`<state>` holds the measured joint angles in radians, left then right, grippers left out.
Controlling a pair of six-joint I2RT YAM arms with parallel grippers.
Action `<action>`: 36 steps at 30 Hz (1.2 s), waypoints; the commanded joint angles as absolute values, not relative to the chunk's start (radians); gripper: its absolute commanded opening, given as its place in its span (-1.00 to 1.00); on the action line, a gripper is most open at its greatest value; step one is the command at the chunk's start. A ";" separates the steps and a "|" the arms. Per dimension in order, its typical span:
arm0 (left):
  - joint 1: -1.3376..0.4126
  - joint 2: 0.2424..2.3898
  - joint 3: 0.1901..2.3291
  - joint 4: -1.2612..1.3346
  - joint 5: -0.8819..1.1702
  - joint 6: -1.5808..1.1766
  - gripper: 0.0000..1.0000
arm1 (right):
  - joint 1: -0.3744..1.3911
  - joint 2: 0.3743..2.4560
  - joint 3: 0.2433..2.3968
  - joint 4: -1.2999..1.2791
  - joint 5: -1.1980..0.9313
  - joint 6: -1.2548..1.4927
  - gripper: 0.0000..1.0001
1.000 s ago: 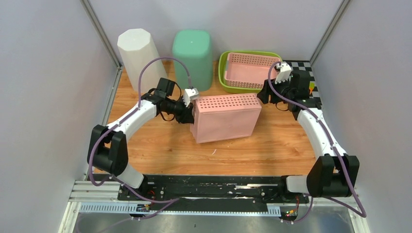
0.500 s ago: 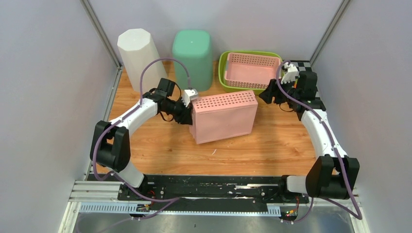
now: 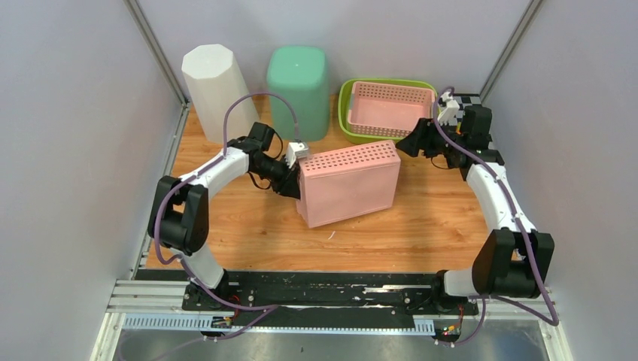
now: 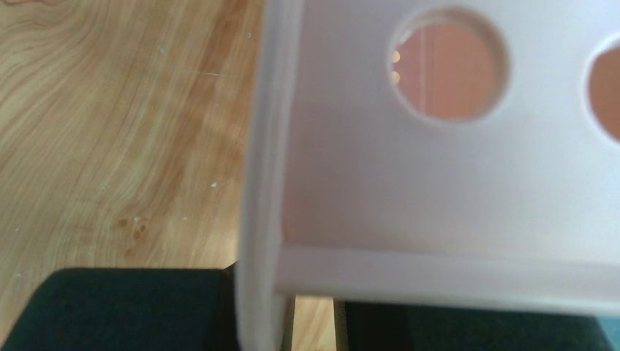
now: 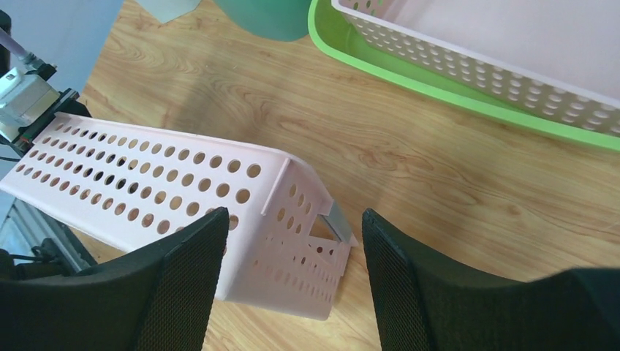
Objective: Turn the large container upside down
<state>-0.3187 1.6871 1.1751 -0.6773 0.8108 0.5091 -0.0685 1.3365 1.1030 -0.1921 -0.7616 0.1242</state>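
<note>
Pinching just one end wall, your left gripper [image 3: 297, 177] could let the container [image 3: 350, 184] twist free; right gripper [image 3: 412, 143] hangs open, clear.

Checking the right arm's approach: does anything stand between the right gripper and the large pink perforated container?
Nothing visible: only bare wooden table lies between the open right gripper and the large pink perforated plastic container.

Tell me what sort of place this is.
Probably a robotics lab test cell: a wooden tabletop walled by plain grey panels, a left arm and right arm bolted to a rail at its near edge, and a checkerboard calibration pattern in the far corner.
</note>
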 commanded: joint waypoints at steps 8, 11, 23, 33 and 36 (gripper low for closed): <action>-0.327 1.725 1.165 -0.776 0.753 0.539 -1.00 | -0.083 1.436 1.133 -0.121 -0.802 0.228 0.41; -0.354 1.712 1.155 -0.767 0.723 0.551 -1.00 | -0.083 1.466 1.135 -0.075 -0.799 0.273 0.41; -0.400 1.701 1.148 -0.752 0.755 0.578 -1.00 | -0.060 1.576 1.118 -0.014 -0.839 0.303 0.38; -0.400 1.690 1.139 -0.681 0.738 0.520 -0.78 | -0.060 1.549 1.082 -0.050 -0.835 0.301 0.32; -0.401 1.687 1.132 -0.661 0.726 0.500 -0.67 | -0.060 1.543 1.082 -0.050 -0.832 0.310 0.33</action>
